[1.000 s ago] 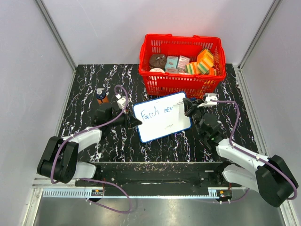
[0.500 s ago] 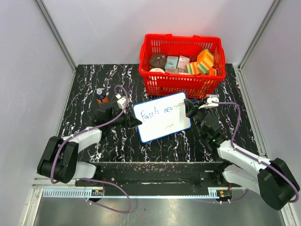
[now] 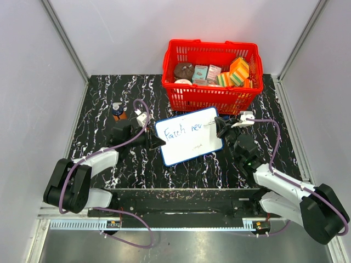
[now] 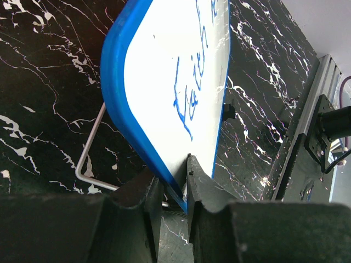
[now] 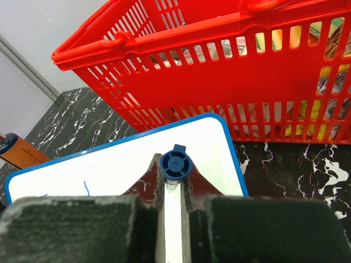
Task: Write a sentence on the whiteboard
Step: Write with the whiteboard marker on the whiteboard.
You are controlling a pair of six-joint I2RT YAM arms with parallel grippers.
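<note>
The whiteboard (image 3: 189, 143), white with a blue frame, lies tilted at the table's middle. Blue handwriting, the sentence (image 3: 184, 131), reads roughly "Faith nev" on its upper half. My left gripper (image 3: 157, 141) is shut on the board's left edge; in the left wrist view the fingers (image 4: 204, 186) pinch the blue frame of the whiteboard (image 4: 164, 76). My right gripper (image 3: 220, 127) is shut on a marker (image 3: 211, 124) at the board's right side, its tip by the last letters. In the right wrist view the marker's blue end (image 5: 175, 164) sits between the jaws above the whiteboard (image 5: 109, 170).
A red basket (image 3: 211, 97) with boxes and sponges stands just behind the board, close to my right gripper; it fills the right wrist view as the basket (image 5: 219, 93). A small orange bottle (image 3: 117, 111) stands at the left. A wire stand (image 4: 88, 150) juts from under the board.
My right arm has shifted slightly toward the near side with the marker still at the second word. The left arm and the board have not moved.
</note>
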